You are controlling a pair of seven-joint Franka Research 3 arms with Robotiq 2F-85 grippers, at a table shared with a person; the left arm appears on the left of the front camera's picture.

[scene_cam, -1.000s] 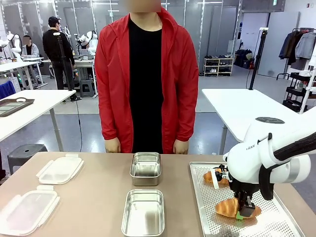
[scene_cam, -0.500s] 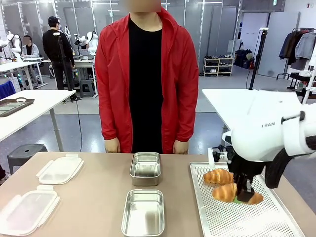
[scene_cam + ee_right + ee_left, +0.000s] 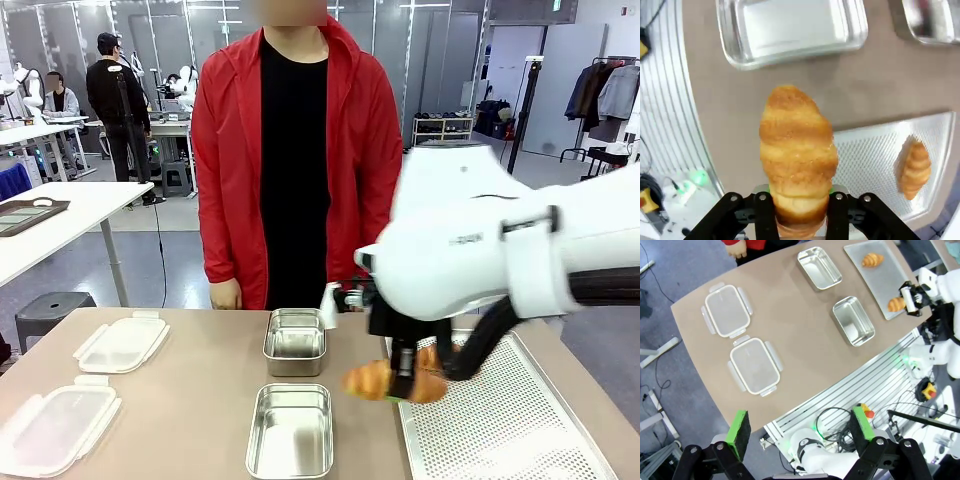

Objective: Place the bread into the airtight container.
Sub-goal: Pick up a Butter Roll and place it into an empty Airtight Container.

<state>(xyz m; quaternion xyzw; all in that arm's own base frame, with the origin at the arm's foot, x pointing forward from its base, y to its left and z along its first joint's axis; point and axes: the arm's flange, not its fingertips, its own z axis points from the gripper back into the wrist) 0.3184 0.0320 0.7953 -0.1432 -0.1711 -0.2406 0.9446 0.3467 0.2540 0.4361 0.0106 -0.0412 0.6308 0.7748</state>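
The right claw (image 3: 797, 202) is closed on a croissant (image 3: 797, 150), which is gripped around its middle while the pastry projects on both sides of the claw. In the front view the croissant is held in the air just to the right of the near steel container (image 3: 290, 430), above the strip of worktop (image 3: 190, 400) between that container and the perforated tray (image 3: 510, 430). A second croissant (image 3: 915, 167) is seen lying on the tray, further to the right of the near container. A second steel container (image 3: 295, 335) stands just behind the near one, and both are seen to be empty. Two clear lids (image 3: 122, 343) lie well to the left of it. The left claw (image 3: 800, 426) is held open high above the worktop, with nothing in it.

The pick-up is judged to be done and the carry nearly so. The croissant is yet to be brought over a container, lowered and released. The second croissant and the lids may also remain to be dealt with.
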